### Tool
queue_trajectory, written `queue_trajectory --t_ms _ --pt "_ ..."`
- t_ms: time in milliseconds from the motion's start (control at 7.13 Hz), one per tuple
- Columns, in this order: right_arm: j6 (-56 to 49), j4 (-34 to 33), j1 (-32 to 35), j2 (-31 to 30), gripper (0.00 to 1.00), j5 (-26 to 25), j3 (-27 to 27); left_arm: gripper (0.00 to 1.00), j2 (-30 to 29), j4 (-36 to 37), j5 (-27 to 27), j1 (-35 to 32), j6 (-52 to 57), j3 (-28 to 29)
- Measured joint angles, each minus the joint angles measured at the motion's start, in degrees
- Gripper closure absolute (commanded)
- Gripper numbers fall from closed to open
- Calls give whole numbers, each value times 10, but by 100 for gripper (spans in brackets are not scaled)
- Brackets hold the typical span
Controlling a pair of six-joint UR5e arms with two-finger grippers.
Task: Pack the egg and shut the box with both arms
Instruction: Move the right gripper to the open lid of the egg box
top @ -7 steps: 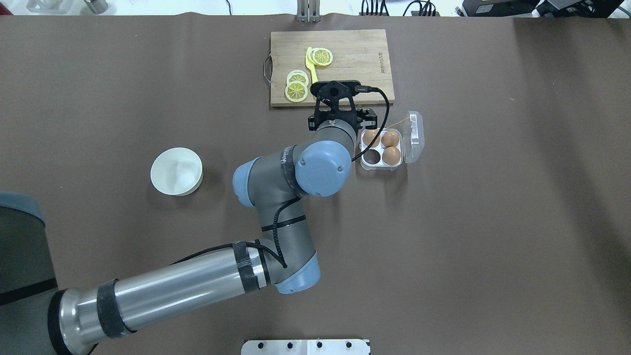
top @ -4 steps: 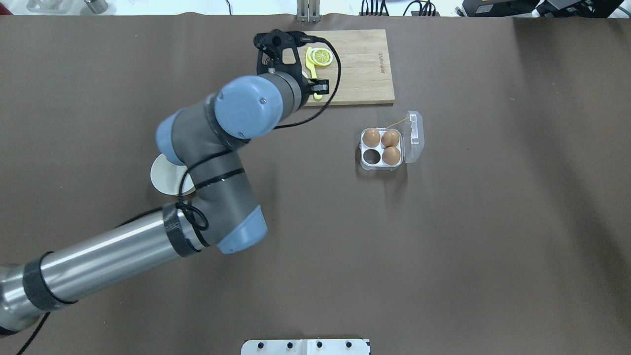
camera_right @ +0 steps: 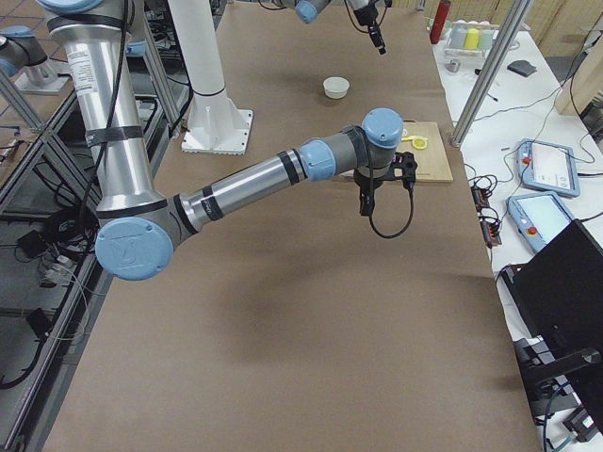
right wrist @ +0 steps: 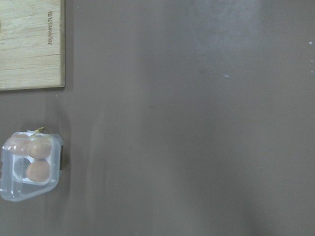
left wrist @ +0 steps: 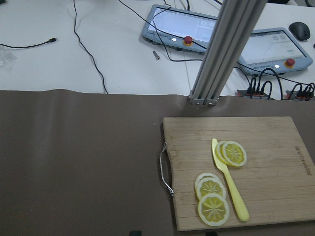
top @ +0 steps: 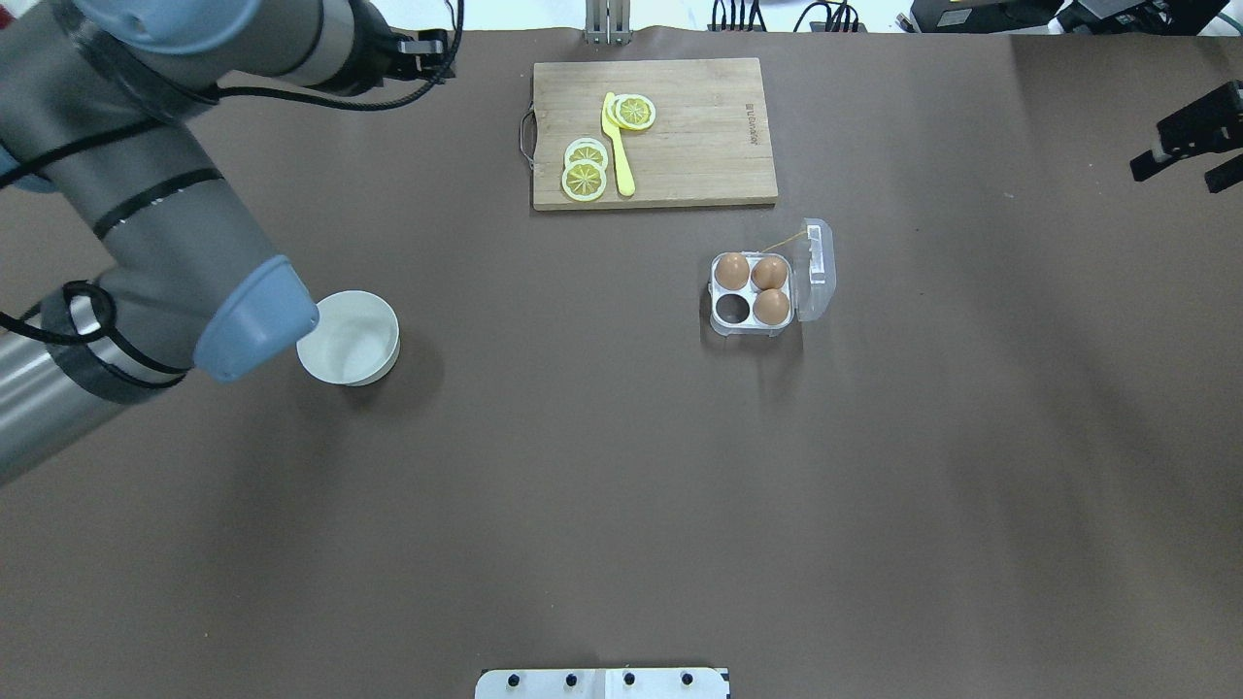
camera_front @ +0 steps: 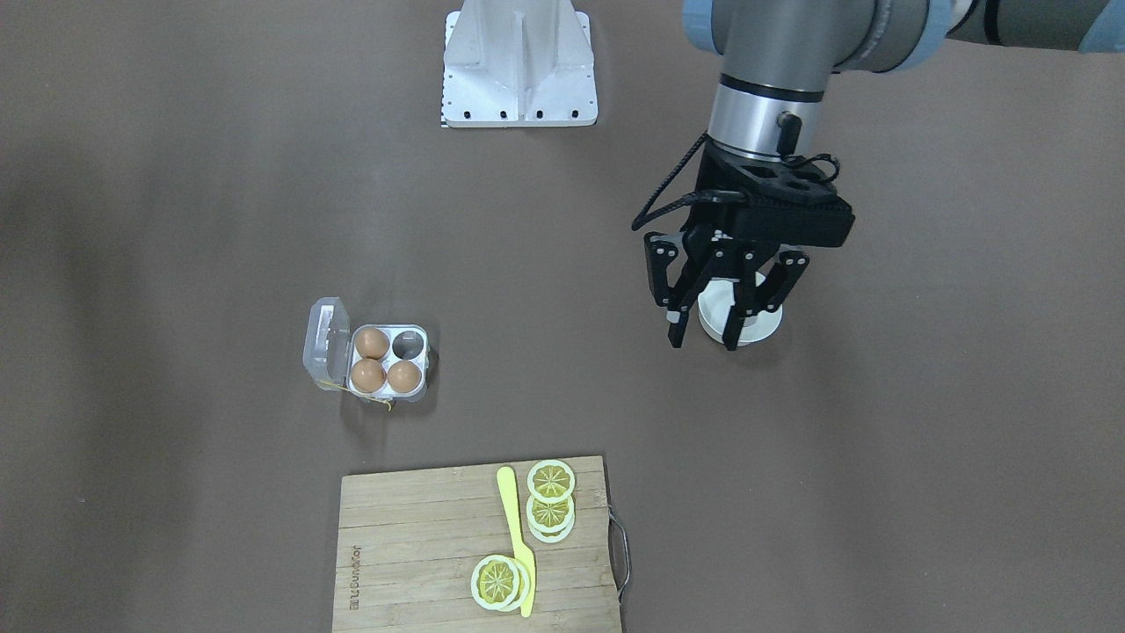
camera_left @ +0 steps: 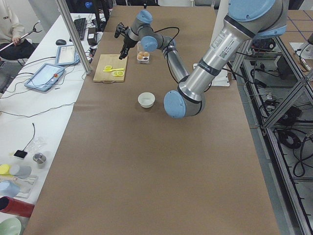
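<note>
The clear box [top: 721, 328] stands open right of the table's middle, its lid [top: 816, 270] folded out to the right. Three brown eggs sit in it: one [top: 732, 270] at back left, one [top: 770, 273] at back right, one [top: 772, 307] at front right. The front left cell [top: 731, 308] is empty. The box also shows in the front-facing view [camera_front: 418, 380] and, blurred, in the right wrist view [right wrist: 30, 167]. My left gripper [camera_front: 703, 338] hangs part open and empty behind the white bowl [camera_front: 766, 327], far from the box. My right gripper [top: 1190, 146] shows at the overhead view's right edge, fingers apart.
A wooden cutting board [top: 699, 136] with lemon slices [top: 585, 167] and a yellow knife [top: 618, 146] lies behind the box. The white bowl [top: 348, 338] looks empty. My left arm [top: 175, 194] fills the overhead view's upper left. A white stand [camera_front: 518, 61] is at the robot's edge.
My left arm has swung away from the box, past the cutting board, to the table's left side behind the bowl. My right gripper has come into view at the right edge. The eggs have not moved.
</note>
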Motion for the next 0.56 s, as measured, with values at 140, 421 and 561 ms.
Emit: queue_trajectory --t_ms 140,421,561 --pt "53 14 -42 22 22 -28 -1 2 17 3 -50 -41 10 -4" --pt "175 131 -122 20 84 -96 -10 2 47 6 -143 -119 53 -6" --pt "233 195 -158 15 100 -134 -23 2 55 7 -160 -137 71 -5"
